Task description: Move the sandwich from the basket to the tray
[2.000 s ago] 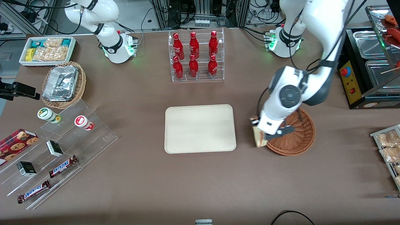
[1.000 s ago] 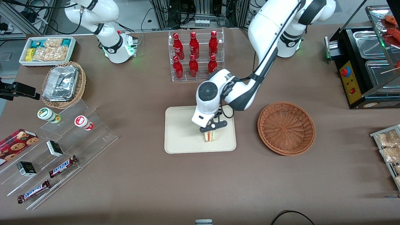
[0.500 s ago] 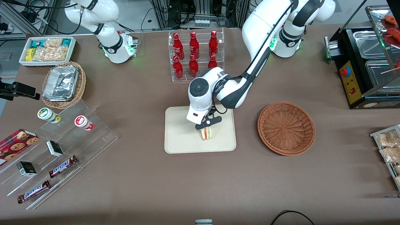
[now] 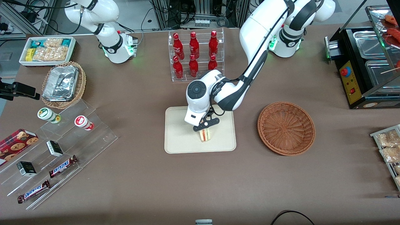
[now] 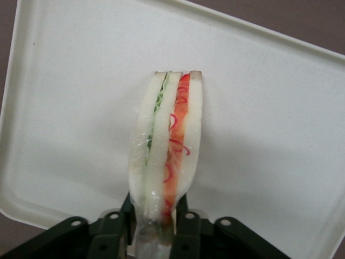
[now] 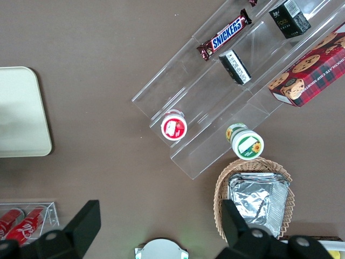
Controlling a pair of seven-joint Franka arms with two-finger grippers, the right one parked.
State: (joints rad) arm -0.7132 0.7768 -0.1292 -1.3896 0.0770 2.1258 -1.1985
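**Over the tray, almost done**

Over the tray (image 4: 179, 137) we have moved our arm (image 4: 250, 47) away from the basket (image 4: 286, 128), which now sits bare. Our gripper (image 4: 204, 125) has come down low and still pinches the sandwich (image 4: 205, 135). It looks to be touching the tray. Next we let go.

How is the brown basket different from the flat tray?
The basket is round, woven and reddish-brown; the tray is rectangular, smooth and cream. The basket is empty; over the tray the claw grips the sandwich. Both sit on the brown table.
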